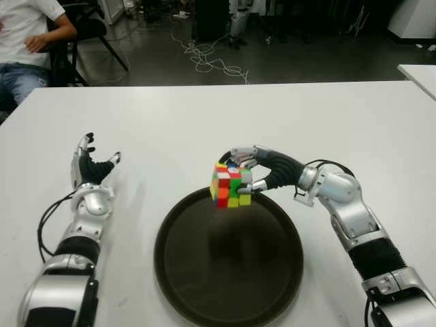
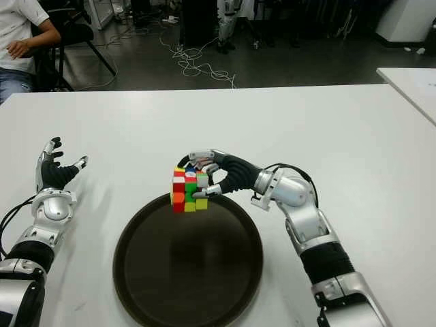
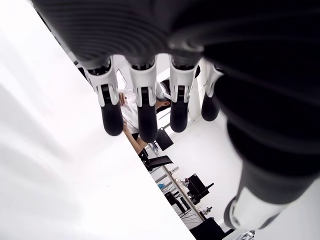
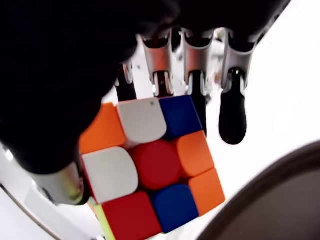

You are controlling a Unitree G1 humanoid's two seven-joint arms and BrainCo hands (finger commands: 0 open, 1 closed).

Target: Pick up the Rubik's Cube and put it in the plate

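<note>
My right hand [image 1: 246, 176] is shut on the Rubik's Cube [image 1: 229, 184] and holds it in the air over the far rim of the round dark plate [image 1: 228, 269]. In the right wrist view the cube [image 4: 155, 167] shows red, white, orange and blue squares between the thumb and the fingers [image 4: 232, 115], with the plate's rim [image 4: 265, 200] just beyond it. The inside of the plate is bare. Left of the plate, my left hand [image 1: 92, 167] shows over the white table [image 1: 204, 122], fingers spread and holding nothing.
A person in a white shirt [image 1: 27, 30] sits on a chair beyond the table's far left corner. Cables [image 1: 208, 58] lie on the floor behind the table. A second white table [image 1: 419, 75] stands at the far right.
</note>
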